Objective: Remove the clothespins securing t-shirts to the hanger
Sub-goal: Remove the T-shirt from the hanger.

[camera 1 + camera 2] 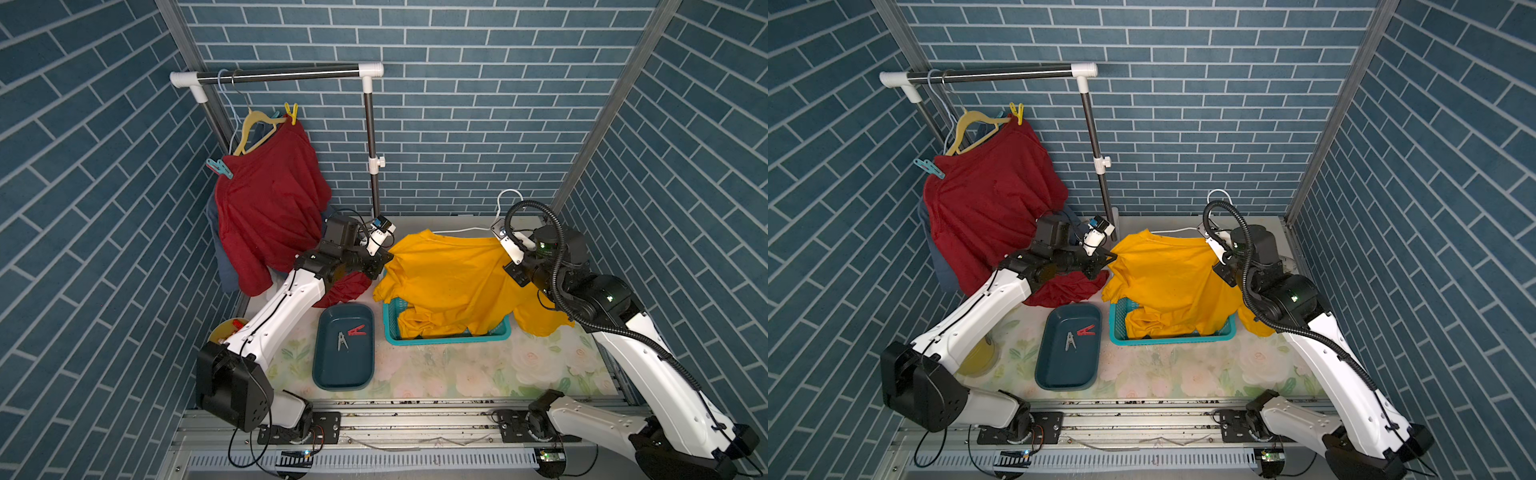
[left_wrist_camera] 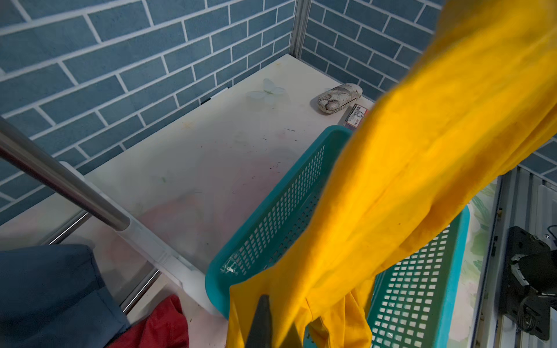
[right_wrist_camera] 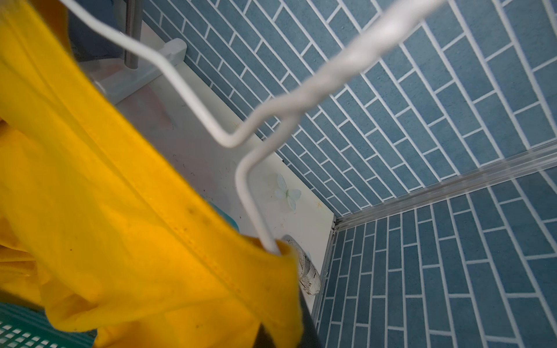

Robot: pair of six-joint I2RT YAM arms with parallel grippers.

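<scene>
1. Done so far: a red clip (image 1: pixel 357 331) and a grey clip (image 1: pixel 342 341) lie in the smooth dark tray (image 1: pixel 320 361) below the left gripper (image 1: pixel 384 259)
2. Left to do: a yellow clip (image 1: pixel 291 112) and a teal clip (image 1: pixel 219 168) bite the red shirt (image 1: pixel 270 199), high above that gripper
3. Both grippers are pressed together on the soft, creased yellow shirt (image 1: pixel 449 274); the right gripper (image 1: pixel 500 243) pinches it beside the thin white wire hanger (image 3: pixel 250 192), above the mesh basket (image 1: pixel 449 336)

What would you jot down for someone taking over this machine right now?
Left gripper: fingers shut on the yellow t-shirt.
Right gripper: shut on its shoulder, at the white hanger.
The shirt hangs over the teal basket.
Done: red clothespin and grey clothespin lie in the tray.
To do: yellow clothespin and teal clothespin on the red t-shirt.
</scene>
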